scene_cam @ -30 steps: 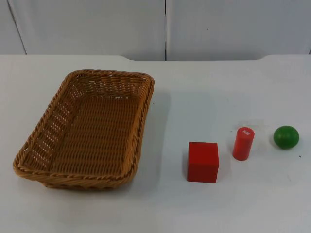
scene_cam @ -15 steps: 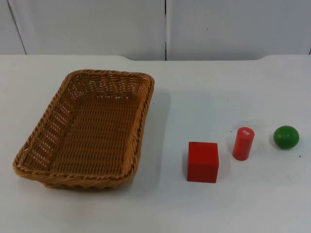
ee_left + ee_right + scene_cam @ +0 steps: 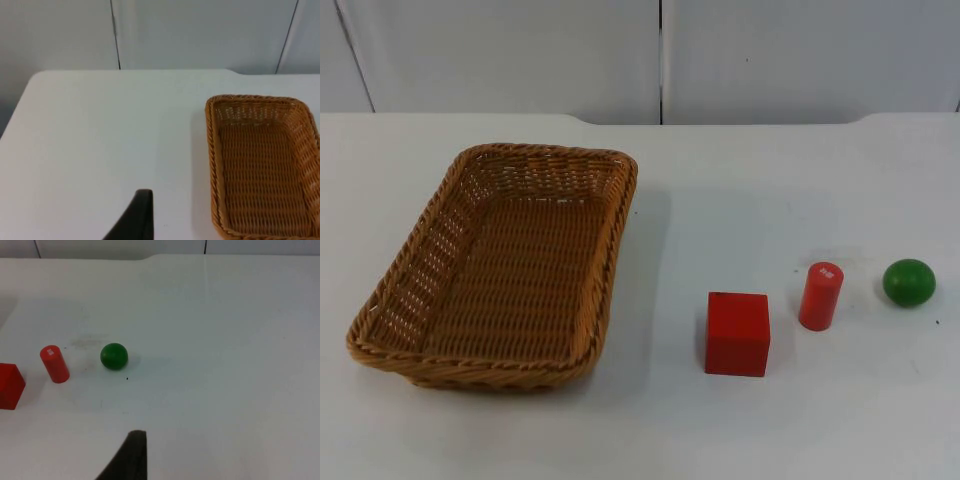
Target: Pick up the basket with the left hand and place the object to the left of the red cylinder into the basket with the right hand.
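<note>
Broadly, the smooth white bench (image 3: 800,190) carries four things. Largest is the rectangular woven wicker basket (image 3: 500,265), standing empty at its left part. Well to its right sits the matte red cube (image 3: 737,333), just left of the upright red cylinder (image 3: 820,296); the glossy green ball (image 3: 908,282) lies right of that. One dark fingertip of each end effector shows in its own wrist view; whether either is open or closed cannot be told, and neither holds anything visible.

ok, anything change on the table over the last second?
No visible change. The basket, red cube, red cylinder and green ball all sit where they were on the table, untouched. Nothing has been grasped or released.
</note>
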Tool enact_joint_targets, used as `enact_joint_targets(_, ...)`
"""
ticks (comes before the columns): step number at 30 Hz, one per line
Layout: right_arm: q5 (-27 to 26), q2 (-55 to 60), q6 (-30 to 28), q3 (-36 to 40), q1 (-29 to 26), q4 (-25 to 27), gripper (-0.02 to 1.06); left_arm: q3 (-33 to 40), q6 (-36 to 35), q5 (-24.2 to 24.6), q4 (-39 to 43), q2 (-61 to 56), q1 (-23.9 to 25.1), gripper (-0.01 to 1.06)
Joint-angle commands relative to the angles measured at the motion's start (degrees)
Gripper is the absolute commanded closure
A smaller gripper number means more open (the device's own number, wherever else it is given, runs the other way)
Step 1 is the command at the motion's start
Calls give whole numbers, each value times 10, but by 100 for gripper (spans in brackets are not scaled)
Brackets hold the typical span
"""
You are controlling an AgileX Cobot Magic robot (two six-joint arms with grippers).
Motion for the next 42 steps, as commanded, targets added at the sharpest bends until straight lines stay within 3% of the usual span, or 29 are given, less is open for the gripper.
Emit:
enact_joint_targets(1, -4, -1, -5, 1, -3, -1, -1, -3, 5, -28, -8, 29, -1, 0)
enact_joint_targets(7, -4, -1, -5, 1, -3, -1, -1, -3, 20, -74, -32, 109, -1, 0)
enact_joint_targets(16, -4, -1, -6, 1, -3, -1, -1, -3, 159, -105, -186, 237, -1, 0)
enact_joint_targets(27, -4, -1, -6, 1, -3, -1, -1, -32, 170, -141, -194, 355, -1, 0)
enact_joint_targets(42, -4, -1, -6, 1, -3, -1, -1, -55, 276, -188, -279, 465, -1, 0)
